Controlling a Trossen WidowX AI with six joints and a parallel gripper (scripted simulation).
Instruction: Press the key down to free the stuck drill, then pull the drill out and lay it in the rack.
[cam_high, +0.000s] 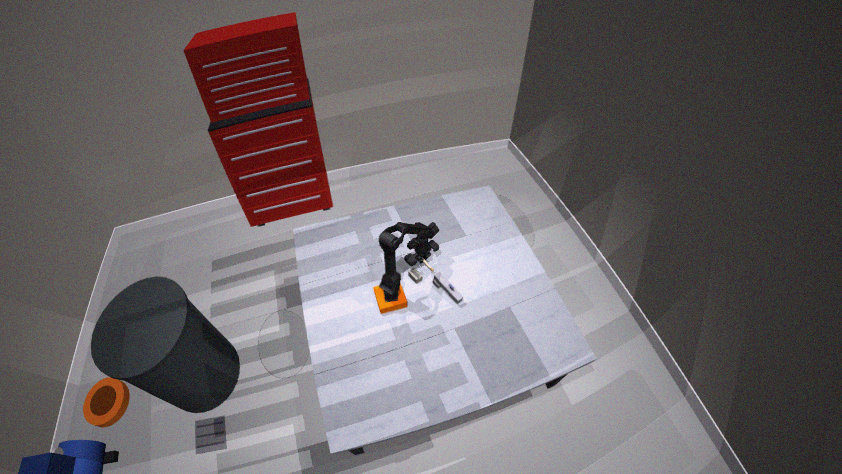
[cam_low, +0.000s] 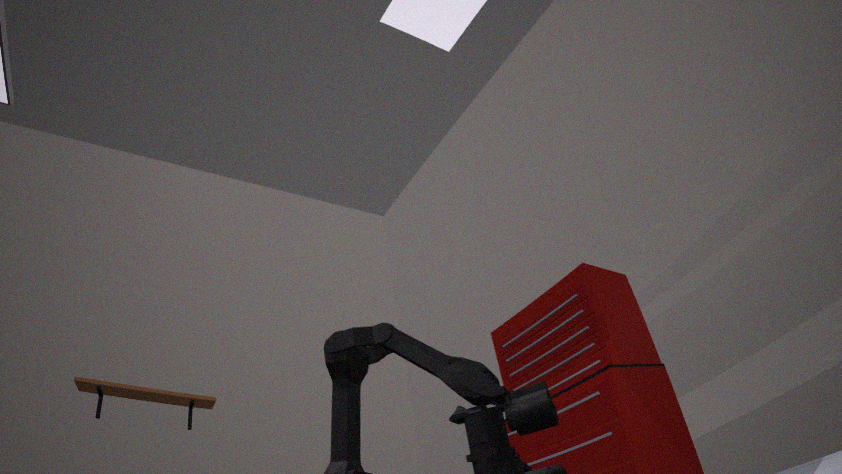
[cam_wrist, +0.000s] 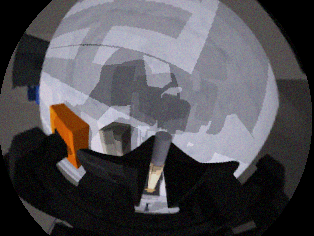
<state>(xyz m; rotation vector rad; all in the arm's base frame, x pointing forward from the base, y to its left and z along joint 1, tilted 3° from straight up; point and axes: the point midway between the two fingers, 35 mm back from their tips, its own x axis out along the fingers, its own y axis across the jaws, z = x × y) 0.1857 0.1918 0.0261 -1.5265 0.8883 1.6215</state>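
We see the pincer (cam_high: 420, 259) (cam_wrist: 157, 138) pinching what seems the drill (cam_high: 428, 265) (cam_wrist: 161, 147), probably light, stiff and slippery, best gripped mid-shank between its tips.

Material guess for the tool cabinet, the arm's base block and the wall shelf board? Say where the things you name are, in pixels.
Red cabinet (cam_high: 273, 144) (cam_low: 624, 329): probably painted metal; even red, slim pale handles.
Base block (cam_high: 382, 305) (cam_wrist: 75, 131): plastic or painted metal, unclear; flat orange.
Shelf board (cam_low: 144, 393): likely wood; brown, dull.

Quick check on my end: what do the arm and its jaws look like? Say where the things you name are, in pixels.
The arm (cam_high: 389, 262) (cam_low: 345, 412) is matte black, with chunky rounded joints and slimmer links, on a square orange base plate (cam_high: 381, 306). The jaws are black too. No markings or cables that I can see.
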